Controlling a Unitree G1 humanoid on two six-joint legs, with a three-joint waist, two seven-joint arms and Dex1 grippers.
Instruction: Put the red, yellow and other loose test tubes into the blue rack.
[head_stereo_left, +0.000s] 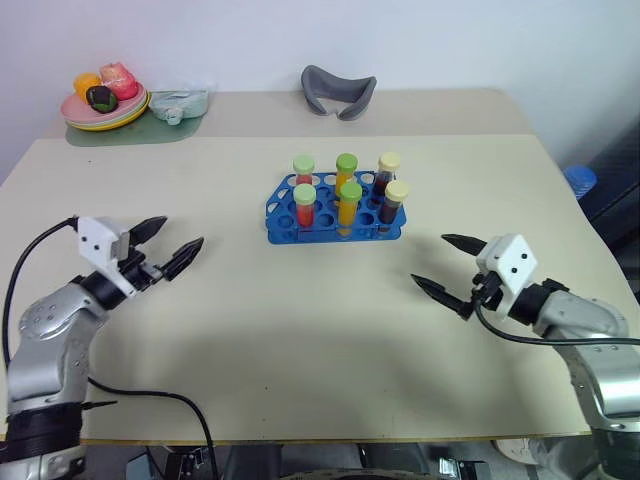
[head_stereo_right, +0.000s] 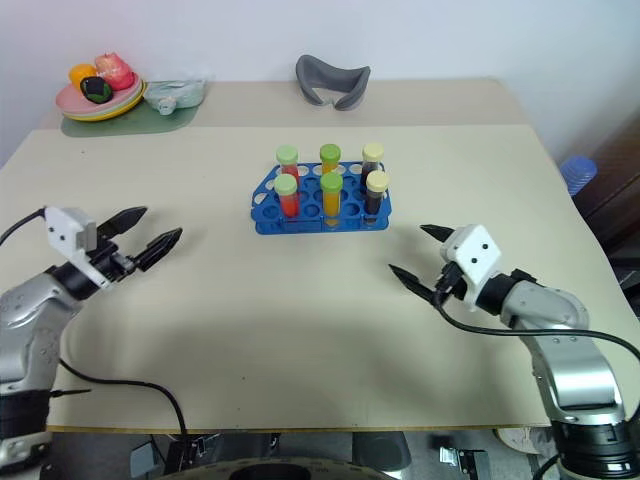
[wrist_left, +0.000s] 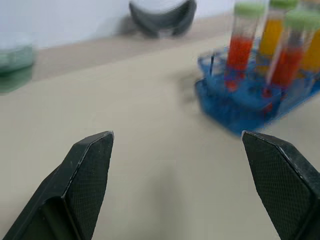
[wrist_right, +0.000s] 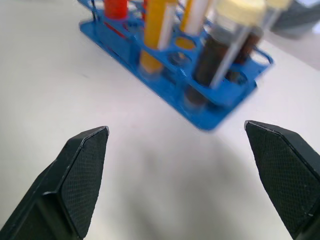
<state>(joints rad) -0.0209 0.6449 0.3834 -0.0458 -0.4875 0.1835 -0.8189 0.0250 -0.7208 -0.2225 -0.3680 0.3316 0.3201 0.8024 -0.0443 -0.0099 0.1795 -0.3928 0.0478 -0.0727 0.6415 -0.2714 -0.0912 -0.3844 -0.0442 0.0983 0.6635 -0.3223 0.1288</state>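
Both grippers spread wide and empty, either side of the filled blue rack

The tapered black fingers (wrist_left: 87, 175), cross-hatched on their inner pads, are held wide apart on the left gripper (head_stereo_left: 165, 245) and the right gripper (head_stereo_left: 447, 262), nothing between them. Between the two, on the matte beige table (head_stereo_left: 300, 330), the perforated blue plastic rack (head_stereo_left: 330, 215) is seen with six capped tubes (head_stereo_left: 349, 200) upright: red, yellow and dark fills.
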